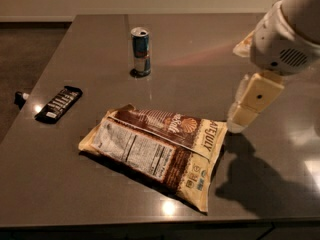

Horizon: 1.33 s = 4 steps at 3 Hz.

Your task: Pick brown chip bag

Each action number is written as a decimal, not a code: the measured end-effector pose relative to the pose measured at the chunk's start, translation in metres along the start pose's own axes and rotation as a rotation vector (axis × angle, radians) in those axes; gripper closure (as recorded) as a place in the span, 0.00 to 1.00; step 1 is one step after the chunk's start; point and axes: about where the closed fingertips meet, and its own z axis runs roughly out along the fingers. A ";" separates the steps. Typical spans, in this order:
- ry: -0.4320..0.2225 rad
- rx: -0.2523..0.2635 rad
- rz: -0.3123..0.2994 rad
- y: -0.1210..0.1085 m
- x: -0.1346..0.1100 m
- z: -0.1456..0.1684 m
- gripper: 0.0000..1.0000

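The grey desk [210,39] carried everything. The brown chip bag [155,151] lay flat near its front edge, label panel up. The end effector [239,119] hung low just beside the bag's right-hand corner; whether it was apart or together could not be told. A blue-and-silver can [141,51] stood upright farther back. A black candy bar wrapper [59,103] lay well apart from the bag.
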 end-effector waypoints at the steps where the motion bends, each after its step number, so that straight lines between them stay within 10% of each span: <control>1: -0.029 -0.075 0.013 0.020 -0.017 0.031 0.00; 4: 0.005 -0.257 -0.012 0.082 -0.044 0.108 0.00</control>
